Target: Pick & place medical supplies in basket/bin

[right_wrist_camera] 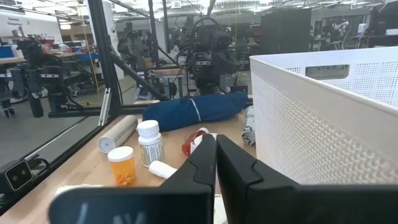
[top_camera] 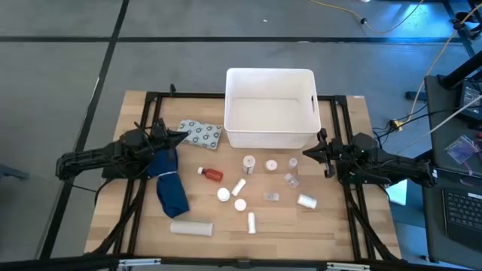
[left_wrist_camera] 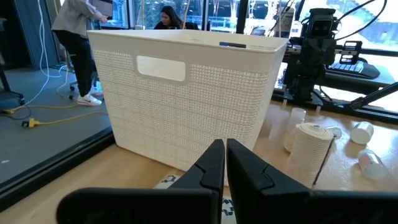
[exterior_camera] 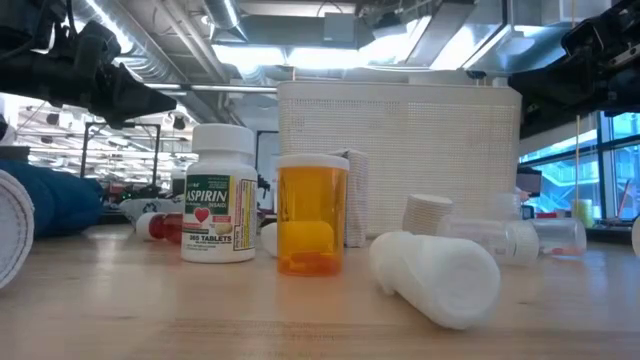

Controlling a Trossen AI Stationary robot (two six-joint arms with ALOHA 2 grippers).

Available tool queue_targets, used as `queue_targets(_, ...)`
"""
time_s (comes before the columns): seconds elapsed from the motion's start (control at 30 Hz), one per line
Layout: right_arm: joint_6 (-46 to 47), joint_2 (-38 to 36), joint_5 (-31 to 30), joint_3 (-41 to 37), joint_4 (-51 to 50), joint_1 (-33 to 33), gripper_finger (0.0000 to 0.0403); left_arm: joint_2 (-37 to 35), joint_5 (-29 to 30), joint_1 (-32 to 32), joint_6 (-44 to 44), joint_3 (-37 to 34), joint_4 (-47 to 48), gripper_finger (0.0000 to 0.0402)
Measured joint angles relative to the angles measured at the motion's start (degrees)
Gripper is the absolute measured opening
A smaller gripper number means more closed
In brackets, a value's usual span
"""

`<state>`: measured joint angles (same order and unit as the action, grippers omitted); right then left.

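The white tub (top_camera: 269, 109) stands at the table's far middle. In front of it the supplies lie scattered: a grey ring-patterned packet, a red-orange bottle (top_camera: 211, 174), white bottles (top_camera: 248, 162) and tubes (top_camera: 251, 221), and clear bottles (top_camera: 272, 196). The low view shows an upright aspirin bottle (exterior_camera: 219, 193), an amber pill bottle (exterior_camera: 312, 215) and a white bottle on its side (exterior_camera: 435, 277). My left gripper (top_camera: 183, 136) (left_wrist_camera: 225, 155) hovers shut by the packet's left end. My right gripper (top_camera: 307, 153) (right_wrist_camera: 216, 146) hangs shut by the tub's right near corner.
A long dark blue cloth (top_camera: 169, 181) lies under my left arm, and a white roll (top_camera: 191, 227) sits near the front edge. A black frame (top_camera: 143, 113) runs round the table. People (left_wrist_camera: 74, 37) stand in the room beyond.
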<state>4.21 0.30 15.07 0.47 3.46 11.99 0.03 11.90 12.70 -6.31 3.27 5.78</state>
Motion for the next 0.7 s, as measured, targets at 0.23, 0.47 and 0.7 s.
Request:
queue_targets(0.23, 0.0, 0.0, 0.0, 0.0, 0.0, 0.0, 0.0016, 0.0, 0.0, 0.0, 0.0, 0.0, 0.0, 0.0013)
queue_targets(0.47, -0.1, 0.0, -0.5, 0.0, 0.0, 0.0, 0.0016, 0.0, 0.0, 0.0, 0.0, 0.0, 0.0, 0.0012)
queue_targets(0.7, 2.0, 0.0, -2.2, 0.0, 0.1, 0.0, 0.0016, 0.0, 0.0, 0.0, 0.0, 0.0, 0.0, 0.0010)
